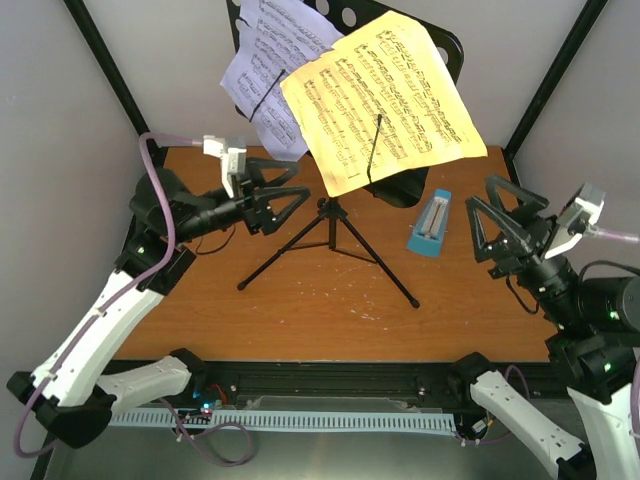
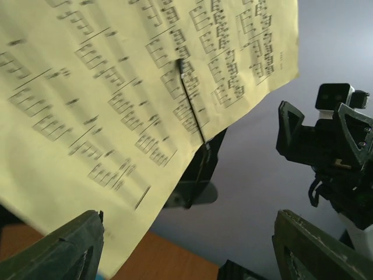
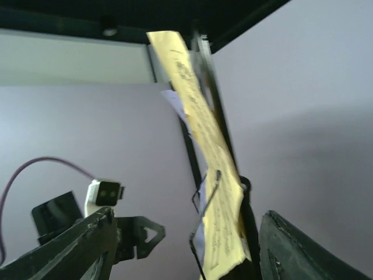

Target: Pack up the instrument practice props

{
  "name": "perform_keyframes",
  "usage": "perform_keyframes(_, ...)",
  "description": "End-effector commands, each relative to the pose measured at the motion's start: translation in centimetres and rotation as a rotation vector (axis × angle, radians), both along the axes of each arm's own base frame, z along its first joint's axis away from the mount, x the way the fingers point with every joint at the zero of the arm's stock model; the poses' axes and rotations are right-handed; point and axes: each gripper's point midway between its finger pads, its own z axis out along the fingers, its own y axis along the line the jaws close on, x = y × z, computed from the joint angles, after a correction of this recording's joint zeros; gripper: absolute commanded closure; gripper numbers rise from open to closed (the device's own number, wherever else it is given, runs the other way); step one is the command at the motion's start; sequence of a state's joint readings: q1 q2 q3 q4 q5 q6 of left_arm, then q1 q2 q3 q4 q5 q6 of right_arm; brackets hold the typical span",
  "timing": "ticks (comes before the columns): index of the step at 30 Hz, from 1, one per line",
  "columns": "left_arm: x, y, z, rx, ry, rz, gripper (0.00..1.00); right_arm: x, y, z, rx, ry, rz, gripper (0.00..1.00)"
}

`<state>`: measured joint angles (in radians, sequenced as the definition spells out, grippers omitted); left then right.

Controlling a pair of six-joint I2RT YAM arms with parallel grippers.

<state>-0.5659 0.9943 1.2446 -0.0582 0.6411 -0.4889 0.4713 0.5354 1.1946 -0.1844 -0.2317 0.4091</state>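
Left claw [image 1: 288,195]: hovering at nine o'clock of the stand's hub, jaws spread wide with nothing between them, facing the yellow page, probably lining up to take it.
Right claw [image 1: 483,203]: hanging at three o'clock, jaws likewise apart and empty.
Black tripod music stand [image 1: 331,210]: standing mid-table [image 1: 300,320], legs splaying to keep the desk upright.
Blue metronome [image 1: 430,225]: sitting on the tabletop at three o'clock of the hub, near the right claw, untouched.
Yellow sheet-music page [image 1: 385,95]: leaning on the desk at twelve, a wire retainer [image 1: 372,150] pinning it.
White page [image 1: 265,65]: lying partly behind the yellow one at eleven.
Packing: seemingly not yet beginning.
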Motion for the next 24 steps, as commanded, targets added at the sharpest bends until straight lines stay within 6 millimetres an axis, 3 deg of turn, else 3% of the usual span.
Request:
perform_keyframes(1, -0.4, -2.3, 4.1, -0.079, -0.066, -0.054, 0.2, -0.3, 3.3, 1.9, -0.098, -0.04, 0.16, 0.35)
perform_keyframes(5, 0.2, -4.8, 5.3, -0.061, -0.083, -0.08, 0.2, 0.6, 4.6, 3.2, -0.153, -0.057, 0.185, 0.38)
perform_keyframes(10, 1.1, -6.4, 6.2, -0.06, -0.086, -0.088, 0.23, 1.7, 4.9, 3.8, -0.167, -0.07, 0.16, 0.46)
perform_keyframes(15, 1.5, -7.3, 5.8, -0.058, -0.07, -0.118, 0.27, 2.4, 3.9, 3.6, -0.154, -0.067, 0.081, 0.46)
perform_keyframes(20, 1.7, -7.8, 5.4, -0.055, -0.055, -0.133, 0.31, 3.1, 1.3, 3.4, -0.104, -0.052, -0.073, 0.45)
perform_keyframes(24, 1.6, -8.2, 5.4, -0.057, -0.048, -0.16, 0.34, 3.1, 1.5, 4.1, -0.116, -0.068, -0.071, 0.44)
